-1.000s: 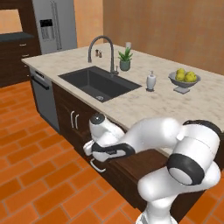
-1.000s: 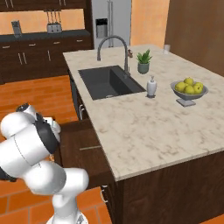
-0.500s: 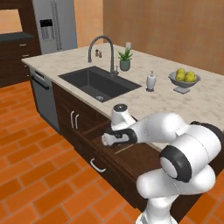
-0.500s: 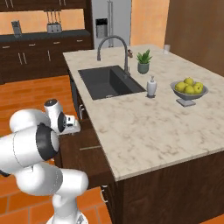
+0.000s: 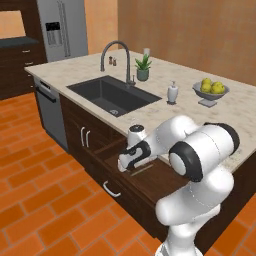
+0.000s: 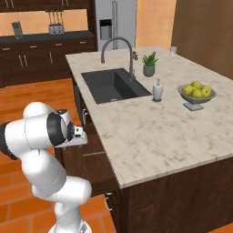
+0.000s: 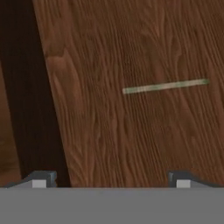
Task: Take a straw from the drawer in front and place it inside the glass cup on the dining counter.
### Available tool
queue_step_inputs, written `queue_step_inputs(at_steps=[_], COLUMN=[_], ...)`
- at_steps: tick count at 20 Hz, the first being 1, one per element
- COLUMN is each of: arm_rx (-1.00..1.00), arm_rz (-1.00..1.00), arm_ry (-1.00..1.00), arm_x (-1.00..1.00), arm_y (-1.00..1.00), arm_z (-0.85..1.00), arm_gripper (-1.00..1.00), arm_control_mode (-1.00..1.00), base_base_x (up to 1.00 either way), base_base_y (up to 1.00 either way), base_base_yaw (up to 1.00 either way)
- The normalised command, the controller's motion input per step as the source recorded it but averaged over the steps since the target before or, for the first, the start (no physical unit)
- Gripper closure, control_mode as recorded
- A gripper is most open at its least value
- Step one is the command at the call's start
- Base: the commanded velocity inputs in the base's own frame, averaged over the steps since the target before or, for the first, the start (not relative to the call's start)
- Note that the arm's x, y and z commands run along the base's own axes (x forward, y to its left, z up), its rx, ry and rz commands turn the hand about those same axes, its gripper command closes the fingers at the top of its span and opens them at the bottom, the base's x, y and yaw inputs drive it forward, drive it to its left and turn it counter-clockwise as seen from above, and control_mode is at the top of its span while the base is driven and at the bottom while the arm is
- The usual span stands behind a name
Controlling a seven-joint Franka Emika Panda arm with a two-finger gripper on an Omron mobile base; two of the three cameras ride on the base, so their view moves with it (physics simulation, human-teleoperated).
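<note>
We see a glossy white arm (image 5: 200, 150) built of fat rounded segments, with black bands at the joints. Its hand (image 5: 131, 159) is white with a dark cap above; two small grey fingertips (image 7: 40, 179) look squared, though only their ends show.

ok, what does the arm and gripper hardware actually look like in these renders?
Glossy white rounded arm links with black bands and caps at the joints, rising from a white pedestal. The gripper has a white hand body with a dark lower section; in the hand view its two fingertips are small grey blocks with lighter pads. No cables or markings show.
</note>
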Motion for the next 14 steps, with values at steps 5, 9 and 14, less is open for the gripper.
queue_step_inputs(at_steps=[5,9,14], arm_rx=[0.00,0.00,0.00], arm_rz=[0.00,0.00,0.00], arm_ry=[0.08,0.07,0.10], arm_x=[-0.05,-0.33,-0.44], arm_y=[0.10,0.44,0.72], arm_z=[-0.45,-0.23,-0.11], arm_gripper=[-1.00,-1.00,-1.00], arm_control_mode=[-1.00,-1.00,-1.00], base_base_x=[0.00,0.00,0.00], base_base_y=[0.00,0.00,0.00], base_base_yaw=[0.00,0.00,0.00])
